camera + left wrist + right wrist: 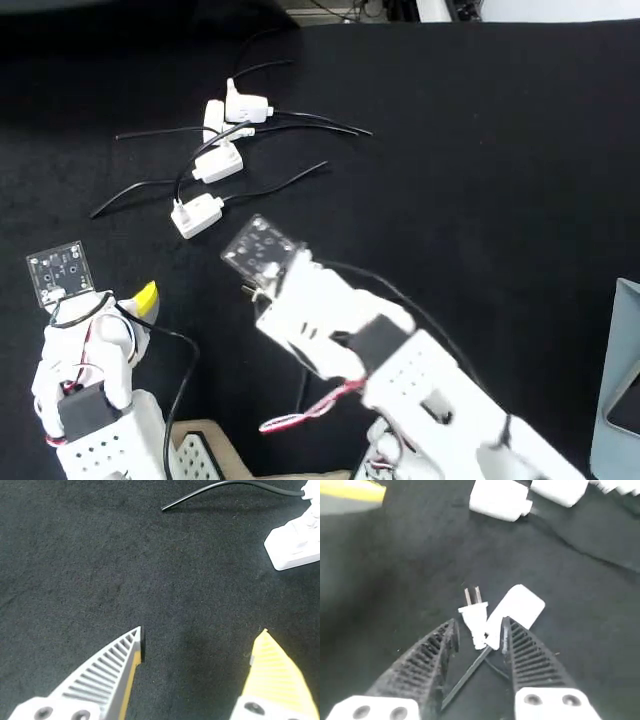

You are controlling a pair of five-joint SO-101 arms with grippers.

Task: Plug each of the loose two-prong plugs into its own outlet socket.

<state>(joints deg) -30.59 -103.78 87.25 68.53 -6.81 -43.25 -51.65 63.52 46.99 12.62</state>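
**A:** So, where does the two-prong plug (476, 620) lie?

**B:** Flat on the black surface (395, 580), between the spread fingers (425, 665) of the right tool (480, 624), which is released and grasps nothing. A white outlet socket (519, 607) lies against the plug's side, touching it.

**A:** And the left tool?

**B:** The left tool (201, 630) is released too, wide apart above bare cloth. In the high view its arm sits near 7 o'clock. The other white pieces (218, 162) are bunched towards 11 o'clock.

**A:** How will the plug handle?

**B:** Light, I'd judge, with a stiff moulded body. The plastic looks smooth, so it could slip or twist under a loose pinch. The prongs (472, 596) are thin metal and might bend if squeezed. The cord (465, 677) is pliant and will drag behind.

**A:** Where should it be held?

**B:** Across the flat sides of the body, just behind the prongs. That leaves the blades free and the cord alone.

**A:** Which way does it point?

**B:** Its long axis runs from cord to prongs, nearly in line with the tool's fingers. The prongs point away from the tool and the cord trails back beneath it. Going by the arm's line in the high view, that is roughly towards 10 o'clock. The socket lies slantwise to the plug. I cannot tell which of its faces carries the slots.
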